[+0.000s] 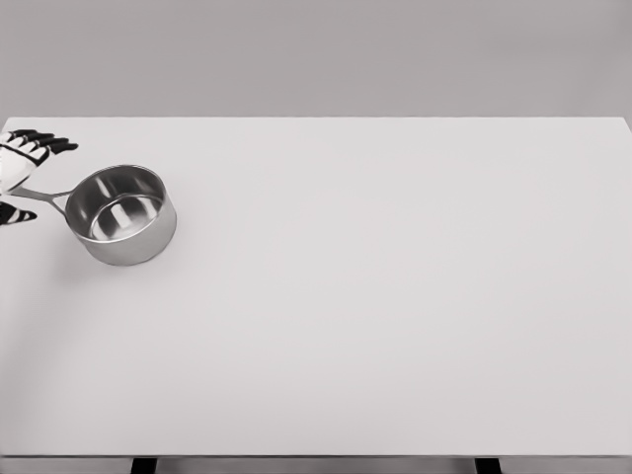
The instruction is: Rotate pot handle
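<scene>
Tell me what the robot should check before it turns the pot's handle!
1. Pot upright on the table: ok.
2. Handle in view and pointing left toward the hand: ok.
3. Left hand at the handle: ok, fingers above it, thumb below.
4. Fingers closed on the handle: not ok, they look spread.
5. Pot empty: ok, only its shiny bottom shows.
6. Right hand out of the way: cannot tell, it is out of view.

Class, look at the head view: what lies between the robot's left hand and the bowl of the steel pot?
Only the pot's handle lies between the left hand and the pot.
</scene>
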Robot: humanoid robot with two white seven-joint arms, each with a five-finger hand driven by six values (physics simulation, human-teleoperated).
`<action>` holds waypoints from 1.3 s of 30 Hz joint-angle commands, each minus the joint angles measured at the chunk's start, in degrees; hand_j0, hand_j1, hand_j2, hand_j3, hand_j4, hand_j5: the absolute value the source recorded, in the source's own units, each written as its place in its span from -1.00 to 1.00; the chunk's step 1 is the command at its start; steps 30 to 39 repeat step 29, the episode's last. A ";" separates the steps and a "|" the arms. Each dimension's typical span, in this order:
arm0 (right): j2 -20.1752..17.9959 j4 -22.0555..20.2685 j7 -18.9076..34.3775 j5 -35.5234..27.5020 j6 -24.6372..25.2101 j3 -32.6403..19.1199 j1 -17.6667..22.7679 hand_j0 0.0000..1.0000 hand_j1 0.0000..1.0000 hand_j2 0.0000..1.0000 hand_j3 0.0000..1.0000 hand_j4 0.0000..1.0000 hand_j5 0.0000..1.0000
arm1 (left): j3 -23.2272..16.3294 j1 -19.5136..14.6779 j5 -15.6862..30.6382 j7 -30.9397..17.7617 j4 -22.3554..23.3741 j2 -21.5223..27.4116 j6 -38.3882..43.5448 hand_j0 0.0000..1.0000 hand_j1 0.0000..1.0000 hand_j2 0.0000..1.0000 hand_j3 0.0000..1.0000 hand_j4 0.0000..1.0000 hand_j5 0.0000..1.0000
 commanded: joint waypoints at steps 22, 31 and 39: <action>0.00 0.00 0.00 -0.05 -0.02 0.00 0.00 1.00 1.00 1.00 1.00 1.00 1.00 | -1.38 0.71 16.97 -0.75 -16.62 4.85 0.04 1.00 1.00 1.00 1.00 1.00 1.00; 0.00 0.00 0.00 -0.05 -0.02 0.00 0.00 1.00 1.00 1.00 1.00 1.00 1.00 | -1.55 -1.23 14.07 -0.75 -15.39 3.10 0.04 1.00 1.00 1.00 1.00 1.00 1.00; 0.00 0.00 0.00 -0.05 -0.02 0.00 0.00 1.00 1.00 1.00 1.00 1.00 1.00 | -1.55 -1.23 14.07 -0.75 -15.39 3.10 0.04 1.00 1.00 1.00 1.00 1.00 1.00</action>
